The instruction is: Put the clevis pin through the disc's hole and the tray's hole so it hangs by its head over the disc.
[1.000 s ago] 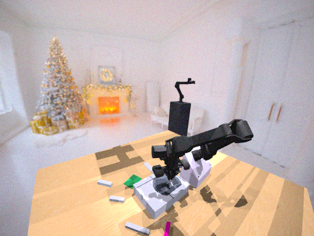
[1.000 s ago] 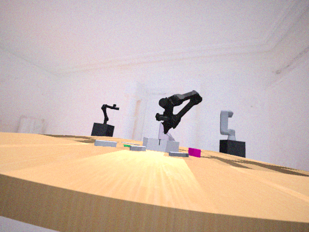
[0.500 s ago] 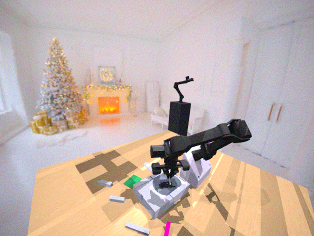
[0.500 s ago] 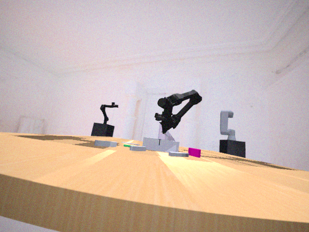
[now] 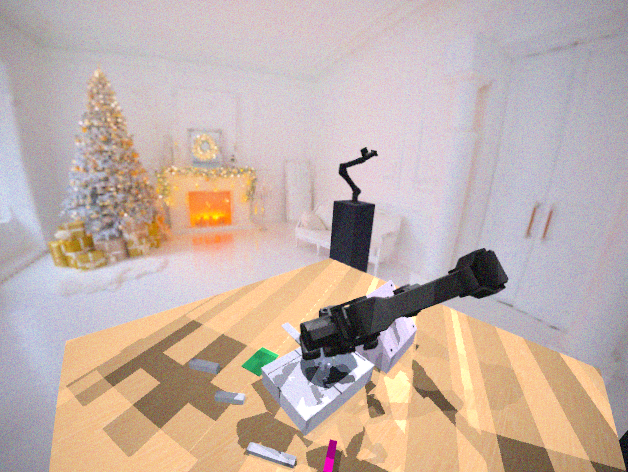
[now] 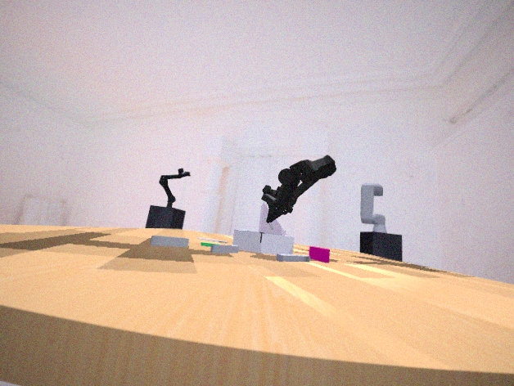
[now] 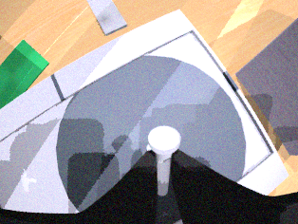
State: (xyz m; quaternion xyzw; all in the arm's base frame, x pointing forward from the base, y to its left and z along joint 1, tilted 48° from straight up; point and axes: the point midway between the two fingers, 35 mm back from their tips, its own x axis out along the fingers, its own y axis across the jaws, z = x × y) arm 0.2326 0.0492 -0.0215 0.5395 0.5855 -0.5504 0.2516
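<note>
— Where's the pin?
— The hand (image 5: 324, 366) (image 6: 268, 221) (image 7: 161, 157) pinches the pin (image 7: 163, 141) by its shank, head uppermost, over the disc (image 5: 332, 373) (image 7: 114, 109) in the tray (image 5: 307, 423) (image 6: 247, 241) (image 7: 90, 76)
— Handling?
— Stiff, light, probably slippery steel; I'd grip just under the head, then open before the fingers press the disc

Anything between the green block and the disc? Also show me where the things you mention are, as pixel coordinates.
Yes, in the wrist view: the tray's rim (image 7: 90, 73), with a dark notch line across it, runs between the green block (image 7: 21, 71) (image 5: 259, 360) and the disc (image 7: 190, 85).
</note>
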